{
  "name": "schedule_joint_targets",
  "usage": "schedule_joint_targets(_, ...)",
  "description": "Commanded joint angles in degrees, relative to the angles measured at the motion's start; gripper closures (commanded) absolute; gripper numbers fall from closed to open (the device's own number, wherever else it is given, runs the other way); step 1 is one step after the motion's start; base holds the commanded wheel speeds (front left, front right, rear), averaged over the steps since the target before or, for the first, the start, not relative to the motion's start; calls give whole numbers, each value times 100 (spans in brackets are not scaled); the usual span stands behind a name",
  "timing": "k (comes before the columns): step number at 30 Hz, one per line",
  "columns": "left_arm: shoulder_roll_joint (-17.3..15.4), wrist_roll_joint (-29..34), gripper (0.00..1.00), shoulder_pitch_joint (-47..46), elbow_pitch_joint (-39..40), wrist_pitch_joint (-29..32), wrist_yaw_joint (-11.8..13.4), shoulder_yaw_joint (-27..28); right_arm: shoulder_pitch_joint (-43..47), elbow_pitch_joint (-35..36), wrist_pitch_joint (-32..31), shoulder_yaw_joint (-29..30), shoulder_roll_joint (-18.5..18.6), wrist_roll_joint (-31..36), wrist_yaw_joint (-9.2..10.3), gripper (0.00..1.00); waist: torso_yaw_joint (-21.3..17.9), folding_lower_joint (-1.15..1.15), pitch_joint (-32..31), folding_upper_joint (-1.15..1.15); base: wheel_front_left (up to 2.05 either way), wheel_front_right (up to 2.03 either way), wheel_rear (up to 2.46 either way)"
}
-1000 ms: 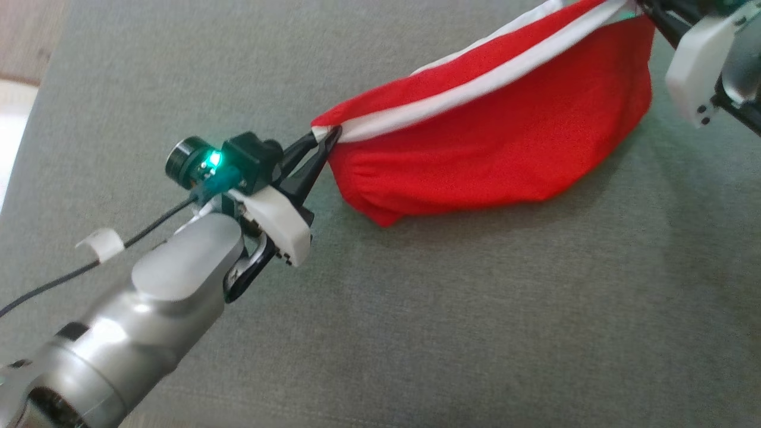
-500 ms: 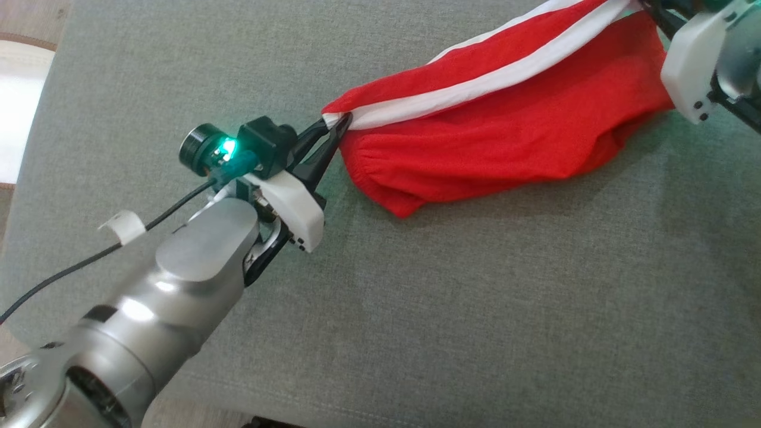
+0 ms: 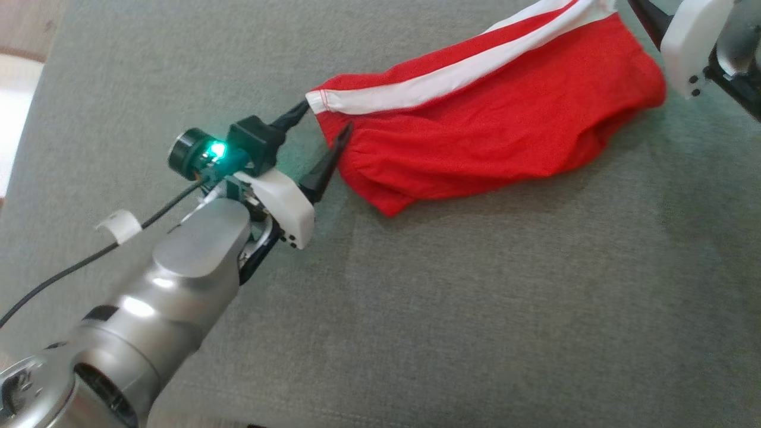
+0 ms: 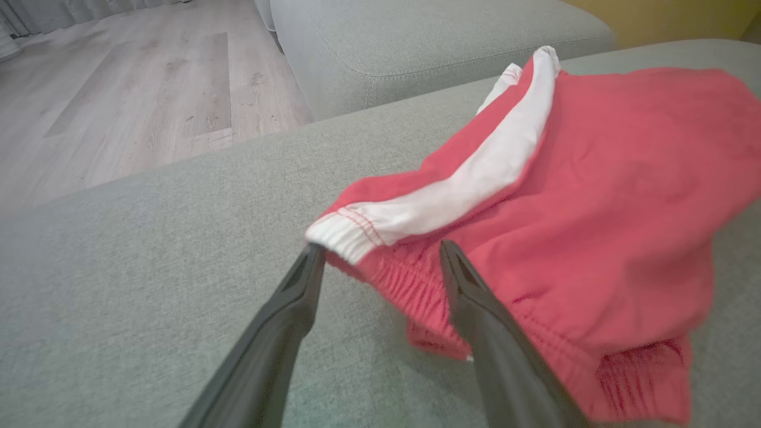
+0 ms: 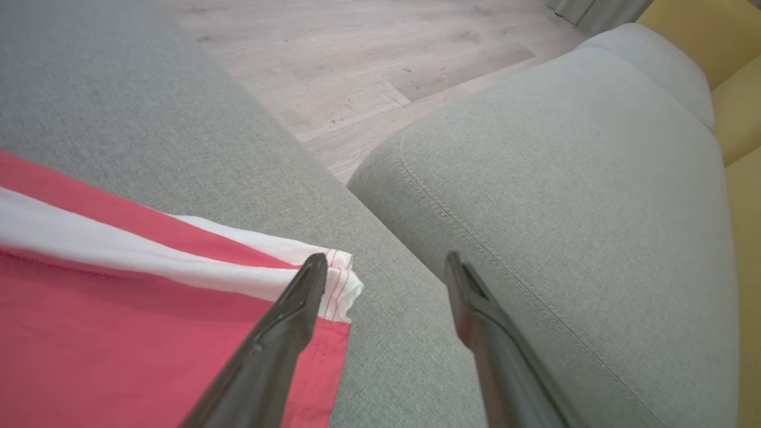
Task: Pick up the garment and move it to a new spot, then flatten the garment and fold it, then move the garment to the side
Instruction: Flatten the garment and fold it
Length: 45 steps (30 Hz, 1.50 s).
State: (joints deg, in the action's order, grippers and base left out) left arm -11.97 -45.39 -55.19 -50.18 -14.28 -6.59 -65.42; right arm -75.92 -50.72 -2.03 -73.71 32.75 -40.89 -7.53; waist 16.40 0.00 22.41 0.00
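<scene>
The garment (image 3: 493, 137) is a pair of red shorts with a white side stripe, lying slack and bunched on the grey cushion (image 3: 475, 309). My left gripper (image 3: 321, 123) is open at the garment's left end. In the left wrist view the white waistband corner (image 4: 357, 229) lies loose between the spread fingers of the left gripper (image 4: 380, 249). My right gripper (image 5: 385, 258) is open at the garment's far right end, its white housing (image 3: 684, 47) at the top right. The garment's hem corner (image 5: 333, 285) rests beside one of its fingers (image 5: 279, 339).
A second grey cushion (image 5: 565, 178) adjoins the one the garment lies on, with a seam gap between them. Wood floor (image 4: 119, 89) lies beyond the cushion's edge. A yellow surface (image 5: 737, 89) stands behind. Open grey cushion stretches in front of the garment.
Both grippers have opened and let go of the garment's two ends. The shorts, stretched between them before, have sagged down onto the cushion.
</scene>
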Motion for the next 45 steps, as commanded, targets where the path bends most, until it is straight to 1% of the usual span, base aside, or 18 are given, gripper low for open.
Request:
schedule_joint_targets(1,-202,1,0,-187,13,-63,-7,235,49,-1,111,36,-14,-117,4,0,-103,0,-112,0,0,0,0)
schedule_joint_targets(5,-348,-4,0,-54,31,-69,44,436,253,45,367,36,-73,-267,4,0,-315,0,-347,0,0,0,0)
schedule_joint_targets(10,-527,62,0,275,408,-71,115,729,592,37,942,98,-119,-724,4,0,-577,0,-722,0,0,0,0)
schedule_joint_targets(14,-733,188,0,582,827,-71,284,954,859,-20,1354,252,-175,-1008,4,0,-759,0,-1011,0,0,0,0)
schedule_joint_targets(17,-872,225,0,872,1208,-71,470,1238,1038,-61,1591,365,-253,-936,4,0,-900,0,-1260,0,0,0,0)
schedule_joint_targets(19,-945,249,0,1128,1532,-71,625,1476,1232,1,1672,660,-358,-1022,4,0,-1003,0,-1413,0,0,0,0)
schedule_joint_targets(20,-978,273,0,1268,1711,-71,700,1594,1323,30,1689,798,-392,-986,4,0,-1059,0,-1480,0,0,0,0)
schedule_joint_targets(22,-1035,335,0,1566,2086,-72,879,1857,1498,218,1697,1281,-443,-820,4,0,-1172,0,-1596,0,0,0,0)
schedule_joint_targets(26,-1082,673,0,2216,2803,-72,1319,2441,2283,611,1700,2519,-568,-269,4,0,-1341,0,-1838,0,0,0,0)
schedule_joint_targets(30,-965,903,0,2945,3237,-72,1561,2934,3343,1056,1701,3824,-879,399,4,0,-1467,0,-2043,0,0,0,0)
schedule_joint_targets(32,-860,1016,0,3287,3395,-72,1583,3148,3929,1306,1701,4451,-1099,729,4,0,-1508,0,-2141,0,0,0,0)
schedule_joint_targets(36,-628,1389,0,3881,3601,-72,1625,3511,5066,1844,1702,5370,-1552,1356,4,0,-1564,0,-2272,0,0,0,0)
schedule_joint_targets(38,-456,1556,0,4118,3672,-72,1604,3666,5542,2132,1702,5663,-1743,1666,4,0,-1573,0,-2293,0,0,0,0)
schedule_joint_targets(41,-213,1785,0,4419,3713,-72,1475,3862,6100,2431,1702,6050,-2011,2009,4,0,-1558,0,-2349,0,0,0,0)
schedule_joint_targets(42,-142,1865,0,4509,3716,-72,1433,3929,6231,2529,1702,6154,-2076,2141,4,0,-1552,0,-2367,0,0,0,0)
schedule_joint_targets(43,-142,1865,0,4509,3716,-72,1433,3929,6231,2529,1702,6154,-2076,2141,4,0,-1552,0,-2367,0,0,0,0)
schedule_joint_targets(45,-23,2060,0,4686,3715,-72,1340,4022,6455,2677,1702,6351,-2241,2367,4,0,-1550,0,-2401,0,0,0,0)
